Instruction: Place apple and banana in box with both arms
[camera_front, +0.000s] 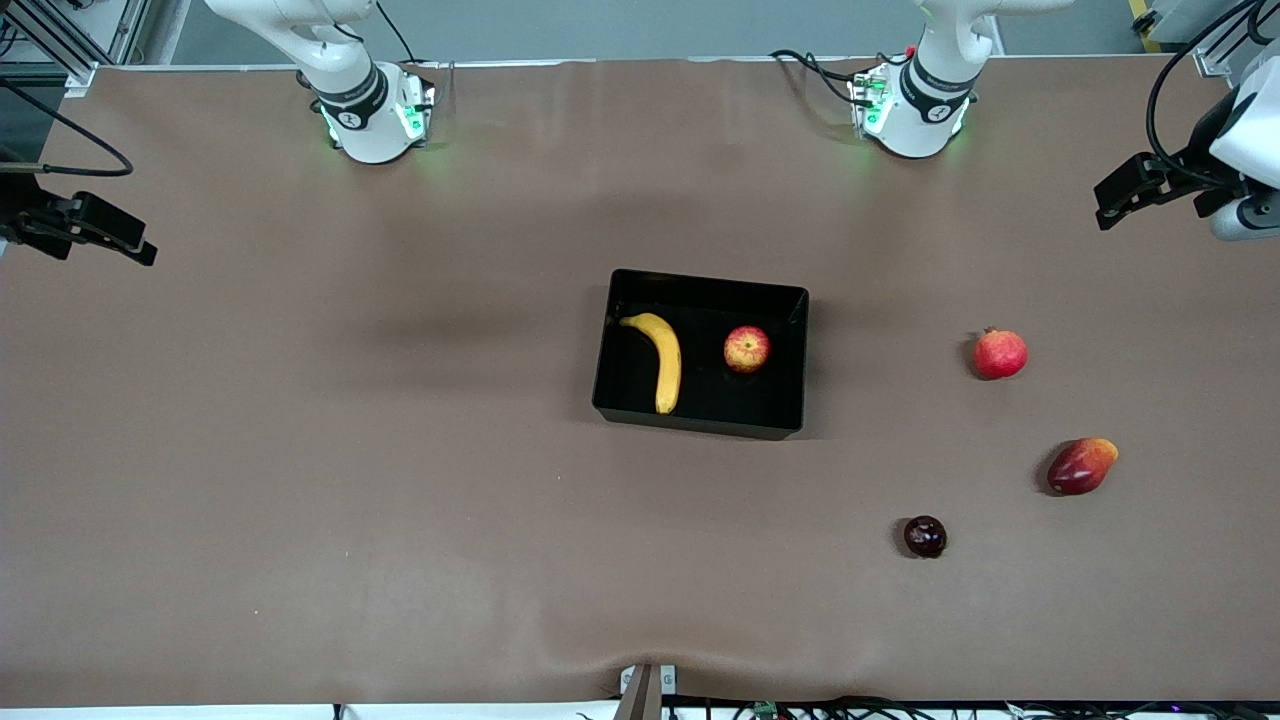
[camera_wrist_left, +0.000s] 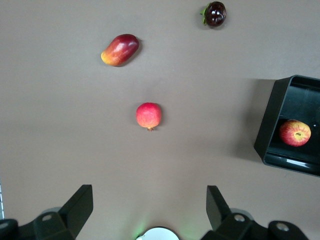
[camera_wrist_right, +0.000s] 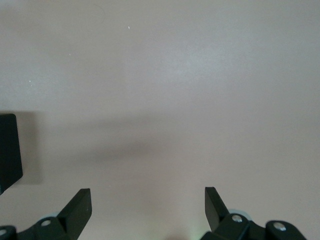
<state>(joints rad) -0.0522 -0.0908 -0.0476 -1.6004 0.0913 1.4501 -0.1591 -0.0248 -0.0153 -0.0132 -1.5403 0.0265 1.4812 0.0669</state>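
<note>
Brown table (camera_front: 300, 450); banana (camera_front: 660, 358) and apple (camera_front: 747, 349) lie in box (camera_front: 700, 425), so task looks done. Left gripper (camera_wrist_left: 150, 207) and right gripper (camera_wrist_right: 148, 207) released, empty, parked at table ends.

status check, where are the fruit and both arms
Left end effector and right end effector open, empty, over bare table at its ends. Banana and apple in box. Nothing in the way.
</note>
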